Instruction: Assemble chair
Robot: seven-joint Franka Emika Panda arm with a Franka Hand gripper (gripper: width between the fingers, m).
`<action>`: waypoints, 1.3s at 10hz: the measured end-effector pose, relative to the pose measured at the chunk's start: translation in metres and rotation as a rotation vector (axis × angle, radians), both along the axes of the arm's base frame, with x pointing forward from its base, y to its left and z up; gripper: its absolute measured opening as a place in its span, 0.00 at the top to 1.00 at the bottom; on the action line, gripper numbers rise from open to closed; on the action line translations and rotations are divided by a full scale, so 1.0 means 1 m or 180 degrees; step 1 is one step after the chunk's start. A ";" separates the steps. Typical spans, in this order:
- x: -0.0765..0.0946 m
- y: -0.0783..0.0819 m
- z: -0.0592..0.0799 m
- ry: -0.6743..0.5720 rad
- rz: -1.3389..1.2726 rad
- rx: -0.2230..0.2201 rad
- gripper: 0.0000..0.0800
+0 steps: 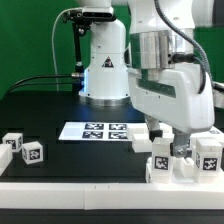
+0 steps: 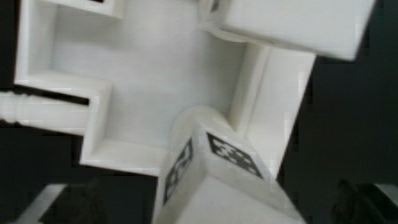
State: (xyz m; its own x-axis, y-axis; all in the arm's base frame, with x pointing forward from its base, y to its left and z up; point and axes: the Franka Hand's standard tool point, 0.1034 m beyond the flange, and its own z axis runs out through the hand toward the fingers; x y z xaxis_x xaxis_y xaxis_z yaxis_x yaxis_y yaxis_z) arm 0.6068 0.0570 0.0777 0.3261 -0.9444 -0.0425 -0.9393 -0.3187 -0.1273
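The chair is in white pieces. A flat notched panel (image 2: 151, 90) fills the wrist view, and a chunky tagged leg (image 2: 222, 165) stands against it. My gripper (image 2: 214, 208) straddles this leg; its fingers (image 2: 50, 205) stand wide, with dark gaps on both sides of the leg, so it is open and holds nothing. In the exterior view the gripper (image 1: 178, 148) hangs low at the right, over a cluster of joined tagged pieces (image 1: 162, 166) and another tagged block (image 1: 208, 155). Two more tagged pieces (image 1: 30, 153) lie at the exterior view's left.
The marker board (image 1: 103, 130) lies flat in the middle of the black table. The robot's base (image 1: 105, 70) stands behind it. A white border rail (image 1: 70, 185) runs along the front edge. Cables trail at the back left.
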 end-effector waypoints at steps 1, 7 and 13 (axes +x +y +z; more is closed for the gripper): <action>0.000 -0.001 0.000 -0.0016 0.0221 -0.0032 0.19; 0.010 -0.004 0.005 -0.0199 0.1760 -0.0451 0.31; 0.008 -0.012 0.005 -0.0038 -0.0375 -0.0163 0.64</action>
State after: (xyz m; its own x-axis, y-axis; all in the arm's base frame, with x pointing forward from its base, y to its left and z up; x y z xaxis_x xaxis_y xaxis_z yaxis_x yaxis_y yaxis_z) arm 0.6150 0.0452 0.0832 0.2130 -0.9770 0.0101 -0.9691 -0.2126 -0.1251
